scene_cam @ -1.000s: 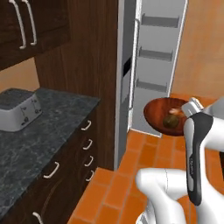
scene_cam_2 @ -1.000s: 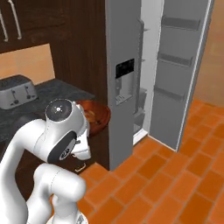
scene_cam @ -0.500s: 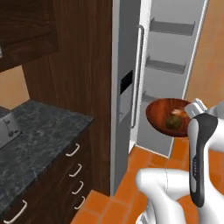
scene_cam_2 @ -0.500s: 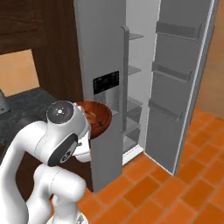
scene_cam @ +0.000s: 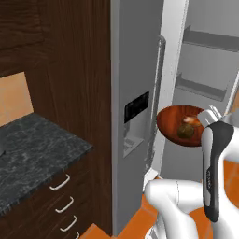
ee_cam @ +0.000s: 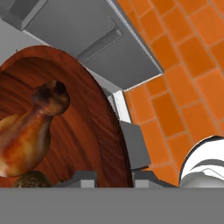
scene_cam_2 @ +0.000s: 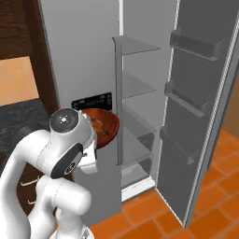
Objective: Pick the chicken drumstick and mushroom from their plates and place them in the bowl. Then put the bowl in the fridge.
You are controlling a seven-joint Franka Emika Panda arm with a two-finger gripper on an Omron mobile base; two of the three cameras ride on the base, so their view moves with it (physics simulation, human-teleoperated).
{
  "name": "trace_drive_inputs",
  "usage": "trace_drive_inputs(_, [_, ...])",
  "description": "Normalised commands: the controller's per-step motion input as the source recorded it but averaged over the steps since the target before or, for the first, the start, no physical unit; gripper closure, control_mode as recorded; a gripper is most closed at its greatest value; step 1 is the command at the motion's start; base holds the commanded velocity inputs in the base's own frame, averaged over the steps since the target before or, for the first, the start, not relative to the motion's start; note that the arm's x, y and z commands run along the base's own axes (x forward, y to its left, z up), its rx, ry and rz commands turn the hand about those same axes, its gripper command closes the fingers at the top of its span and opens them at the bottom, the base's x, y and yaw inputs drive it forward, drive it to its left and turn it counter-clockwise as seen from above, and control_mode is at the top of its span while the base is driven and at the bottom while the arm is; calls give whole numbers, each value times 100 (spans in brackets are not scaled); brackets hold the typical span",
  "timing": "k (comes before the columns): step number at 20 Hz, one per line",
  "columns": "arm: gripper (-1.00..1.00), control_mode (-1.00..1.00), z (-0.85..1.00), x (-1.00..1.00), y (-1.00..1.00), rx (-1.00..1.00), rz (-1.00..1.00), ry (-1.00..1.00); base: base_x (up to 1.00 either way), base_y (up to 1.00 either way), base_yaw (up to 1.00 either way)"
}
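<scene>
Bowl (ee_cam: 87, 131) rim sits pinched in our closed gripper (ee_cam: 114, 177), carrying the chicken drumstick (ee_cam: 30, 127) and mushroom (scene_cam: 185, 131). Ahead of our gripper the fridge (scene_cam_2: 140, 93) stands open, orange tile floor (ee_cam: 183, 65) below and the dispenser door (scene_cam: 135, 107) close beside.

Left base view: set behind the arm on its left, facing forward and down, near the fridge (scene_cam: 135, 84) door edge, taking in the dark counter (scene_cam: 32, 154) and drawers below.

Right base view: set behind the arm on its right, facing the fridge (scene_cam_2: 140, 70) interior and its open door.

Both share the fridge and the bowl (scene_cam: 179, 126) (scene_cam_2: 103, 125).

Hand view: very close above the bowl (ee_cam: 87, 127) rim, facing down to orange floor tiles (ee_cam: 183, 65).
</scene>
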Motion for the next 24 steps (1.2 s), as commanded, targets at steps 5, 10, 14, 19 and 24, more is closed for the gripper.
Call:
trace_drive_inputs(5, [100, 100, 0, 0, 0, 0, 0, 0, 47, -100, 42])
trace_drive_inputs(10, [100, 100, 0, 0, 0, 0, 0, 0, 42, -93, 38])
trace_drive_inputs(14, [100, 100, 0, 0, 0, 0, 0, 0, 36, -80, 39])
trace_drive_inputs(19, [100, 100, 0, 0, 0, 0, 0, 0, 10, -16, 45])
trace_drive_inputs(24, [100, 100, 0, 0, 0, 0, 0, 0, 45, -27, 36])
